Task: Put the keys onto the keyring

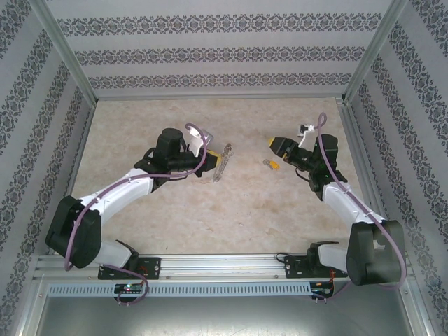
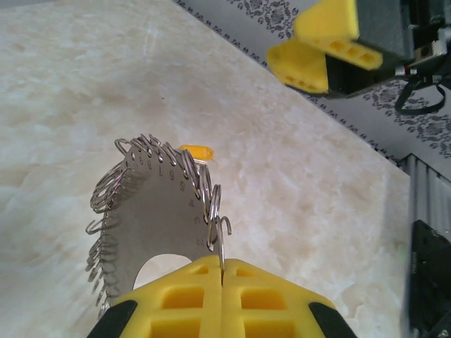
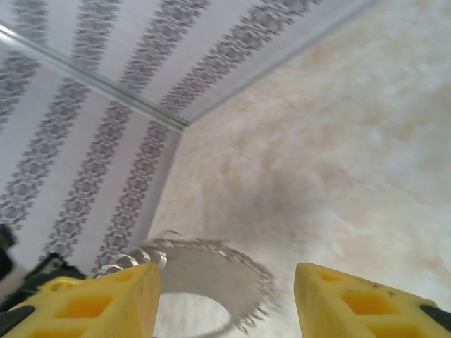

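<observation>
The keyring (image 1: 223, 162) is a silvery disc-like hoop fringed with many small wire loops. It is held up on edge left of the table's middle. My left gripper (image 1: 210, 159) is shut on it. In the left wrist view its yellow fingers (image 2: 190, 296) pinch one wire loop at the rim of the keyring (image 2: 151, 211). The key (image 1: 271, 165), tiny with a yellow-orange head, lies on the table between the grippers and peeks out behind the ring as the key (image 2: 196, 151). My right gripper (image 1: 276, 146) hovers just beyond the key, open and empty. The right wrist view has the blurred keyring (image 3: 211, 271) between the fingers of the right gripper (image 3: 225, 303).
The marble-patterned table (image 1: 210, 210) is walled by patterned panels at the back (image 1: 210, 52) and both sides. A metal rail (image 1: 224, 269) carrying the arm bases runs along the near edge. The right gripper (image 2: 331, 49) hangs high in the left wrist view.
</observation>
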You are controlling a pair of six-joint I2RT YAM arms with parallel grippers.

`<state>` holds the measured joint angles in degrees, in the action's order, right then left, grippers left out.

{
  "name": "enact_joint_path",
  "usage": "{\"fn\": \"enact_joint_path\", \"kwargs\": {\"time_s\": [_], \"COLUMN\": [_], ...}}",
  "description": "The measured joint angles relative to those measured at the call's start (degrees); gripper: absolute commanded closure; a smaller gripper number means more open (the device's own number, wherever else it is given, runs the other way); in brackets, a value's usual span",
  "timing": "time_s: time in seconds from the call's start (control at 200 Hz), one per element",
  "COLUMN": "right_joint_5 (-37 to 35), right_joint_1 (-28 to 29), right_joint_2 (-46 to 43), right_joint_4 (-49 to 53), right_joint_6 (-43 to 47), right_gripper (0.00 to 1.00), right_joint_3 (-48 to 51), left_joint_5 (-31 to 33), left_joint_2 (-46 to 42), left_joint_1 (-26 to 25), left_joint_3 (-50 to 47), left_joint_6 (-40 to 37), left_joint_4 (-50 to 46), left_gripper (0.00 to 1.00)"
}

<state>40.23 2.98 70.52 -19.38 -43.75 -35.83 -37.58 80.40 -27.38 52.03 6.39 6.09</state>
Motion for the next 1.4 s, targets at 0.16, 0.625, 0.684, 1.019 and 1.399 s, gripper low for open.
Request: {"fn": "enact_joint_path", "kwargs": {"time_s": [0.16, 0.625, 0.684, 1.019, 1.399], "right_joint_5": [-5.2, -26.6, -28.2, -31.9, -27.4], "right_joint_1": [0.4, 7.5, 8.2, 9.2, 9.2], "right_joint_2": [0.2, 13.0, 15.3, 28.4, 41.6], "right_joint_4": [14.8, 36.0, 37.0, 38.6, 38.9], "right_joint_6": [5.3, 16.4, 17.1, 19.4, 19.8], "right_gripper": [0.47, 0.51, 0.52, 0.52, 0.66], "right_joint_3": [-1.8, -12.2, -13.5, -25.5, -35.1], "left_joint_5": [2.2, 3.8, 3.8, 3.8, 3.8], "left_joint_2": [-2.8, -4.6, -4.6, -4.2, -3.7], "left_joint_1": [0.0, 0.0, 0.0, 0.0, 0.0], "left_joint_3": [0.0, 0.1, 0.1, -0.1, -1.6], "left_joint_6": [-1.7, -2.3, -2.3, -1.7, -0.3], "left_joint_4": [-1.3, -2.5, -2.5, -1.7, 0.4], "left_gripper": [1.0, 1.0, 1.0, 1.0, 1.0]}}
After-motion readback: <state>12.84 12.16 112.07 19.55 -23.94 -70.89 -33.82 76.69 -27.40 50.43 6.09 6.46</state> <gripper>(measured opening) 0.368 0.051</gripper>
